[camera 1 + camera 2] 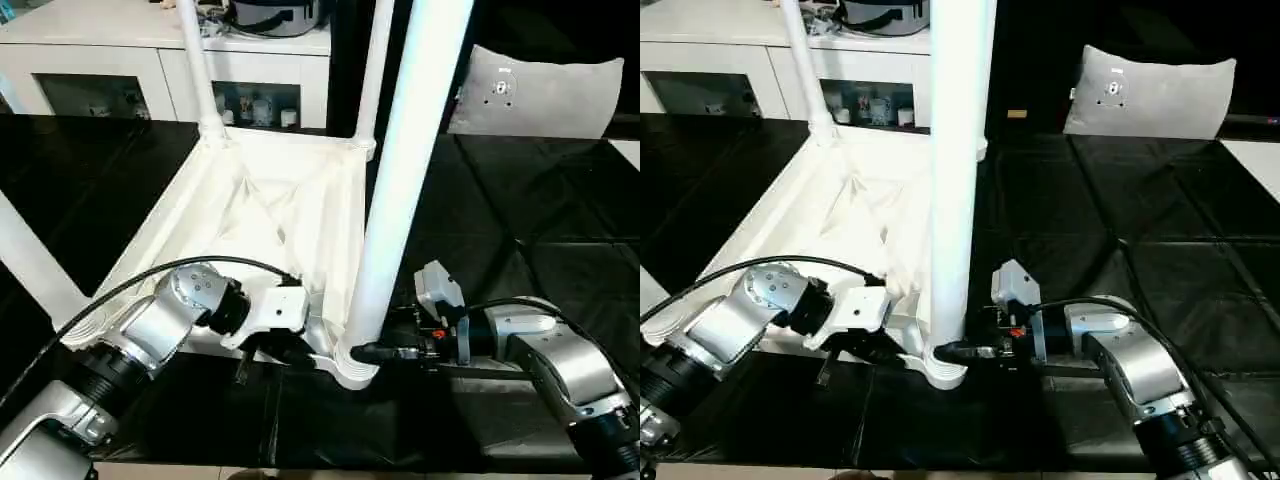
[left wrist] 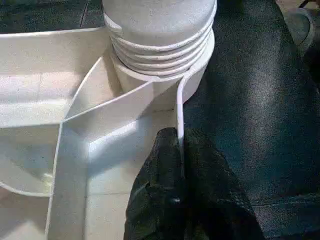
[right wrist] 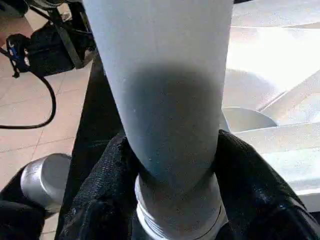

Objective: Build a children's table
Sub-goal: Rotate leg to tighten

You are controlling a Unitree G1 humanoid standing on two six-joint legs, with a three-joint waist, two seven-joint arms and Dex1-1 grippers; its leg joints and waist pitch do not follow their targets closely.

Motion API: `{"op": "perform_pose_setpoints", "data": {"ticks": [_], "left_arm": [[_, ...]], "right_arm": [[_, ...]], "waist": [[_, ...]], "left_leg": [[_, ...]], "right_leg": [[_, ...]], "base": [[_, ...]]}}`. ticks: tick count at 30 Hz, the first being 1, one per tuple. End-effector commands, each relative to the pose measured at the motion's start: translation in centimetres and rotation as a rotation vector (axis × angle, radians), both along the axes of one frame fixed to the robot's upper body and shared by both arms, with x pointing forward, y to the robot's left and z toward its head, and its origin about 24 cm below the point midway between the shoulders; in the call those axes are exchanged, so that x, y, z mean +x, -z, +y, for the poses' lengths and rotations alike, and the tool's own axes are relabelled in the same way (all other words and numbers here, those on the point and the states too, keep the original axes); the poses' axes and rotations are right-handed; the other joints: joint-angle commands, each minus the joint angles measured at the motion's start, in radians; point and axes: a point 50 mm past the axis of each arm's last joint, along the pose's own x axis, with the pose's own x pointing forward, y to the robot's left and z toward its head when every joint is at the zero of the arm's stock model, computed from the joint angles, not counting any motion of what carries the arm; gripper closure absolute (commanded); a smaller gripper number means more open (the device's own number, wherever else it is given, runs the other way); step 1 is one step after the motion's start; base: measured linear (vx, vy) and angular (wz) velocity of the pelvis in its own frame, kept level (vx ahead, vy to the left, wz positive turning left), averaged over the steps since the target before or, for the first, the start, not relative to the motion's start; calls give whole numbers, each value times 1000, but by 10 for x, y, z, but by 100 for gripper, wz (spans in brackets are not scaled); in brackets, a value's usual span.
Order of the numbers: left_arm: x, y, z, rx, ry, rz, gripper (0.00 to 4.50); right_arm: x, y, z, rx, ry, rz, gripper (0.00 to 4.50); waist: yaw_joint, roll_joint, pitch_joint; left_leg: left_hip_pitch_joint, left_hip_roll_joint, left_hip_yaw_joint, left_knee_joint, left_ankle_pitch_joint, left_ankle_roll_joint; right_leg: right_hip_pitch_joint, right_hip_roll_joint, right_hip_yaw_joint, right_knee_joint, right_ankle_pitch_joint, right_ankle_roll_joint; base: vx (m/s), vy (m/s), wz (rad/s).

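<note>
The tabletop [image 1: 280, 215] is laid upside down on the black table [image 1: 520, 260], ribbed underside facing up. Two legs [image 1: 197, 65] are seen standing upright in the far corner sockets. A third leg [image 1: 405, 180] is stood upright in the near corner socket [image 1: 352, 368] on the robot's right; its threaded end is visible just above the socket rim in the left wrist view.

The left gripper [image 2: 180, 170] is pinched tight onto the thin side wall of the tabletop, just beside that socket, one finger on each face of the wall.

The right gripper [image 3: 172, 165] is placed around the lower end of the near leg, with a black finger [image 3: 100, 195] pressed against each side of the tube.

A white cabinet [image 1: 150, 60] and a grey cushion [image 1: 540, 90] are noted behind the table.
</note>
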Motion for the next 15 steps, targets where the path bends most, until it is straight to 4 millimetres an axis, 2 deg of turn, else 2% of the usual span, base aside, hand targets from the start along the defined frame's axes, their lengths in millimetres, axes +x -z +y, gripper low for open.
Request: {"op": "perform_pose_setpoints", "data": {"ticks": [1,2,5,6,8,9,11,12,14,15], "left_arm": [[0,3,0,-3,-74,11,450],[0,3,0,-12,-99,17,450],[0,2,-2,-37,-152,27,450],[-1,2,-5,-62,-209,38,450],[-1,2,-11,-93,-271,47,450],[-1,2,-17,-110,-301,53,450],[0,3,-23,-125,-336,55,450],[2,4,-31,-135,-374,54,450],[3,4,-36,-140,-397,54,450],[7,5,-45,-149,-447,47,450]], "right_arm": [[-6,0,3,37,-4,37,256],[-8,1,3,40,2,42,257],[-11,3,4,39,35,53,258],[-12,7,5,29,101,54,259],[-11,13,8,17,202,31,259],[-8,16,10,5,280,16,259],[-4,19,12,-3,366,3,259],[1,21,14,-6,458,-6,259],[3,22,15,-8,511,-3,259],[5,24,20,-2,568,0,259]], "waist": [[-3,3,-53],[-3,3,-52],[-1,0,-48],[-2,1,-48],[-7,0,-42],[-11,0,-40],[-17,-3,-38],[-32,-6,-38],[-41,-5,-39],[-51,-5,-41]], "left_leg": [[30,110,-45,-91,-190,21],[31,113,-45,-93,-187,19],[31,111,-45,-95,-214,13],[30,111,-46,-96,-222,9],[32,111,-48,-103,-277,-18],[32,109,-50,-103,-303,-34],[29,107,-51,-107,-315,-50],[24,105,-57,-108,-331,-64],[19,104,-60,-110,-327,-66],[27,102,-56,-106,-333,-64]], "right_leg": [[10,-116,54,-78,9,-283],[11,-116,55,-76,17,-283],[6,-116,56,-84,-39,-277],[8,-117,56,-84,-53,-274],[2,-117,58,-91,-139,-262],[1,-119,59,-95,-191,-253],[-1,-118,60,-97,-228,-240],[0,-120,60,-100,-267,-223],[3,-118,57,-99,-267,-212],[-9,-114,61,-103,-247,-213]], "base": [[0,0,0],[0,0,0],[0,0,0],[0,0,0],[0,0,0],[0,0,0],[0,0,0],[0,0,0],[0,0,0],[0,0,0]]}}
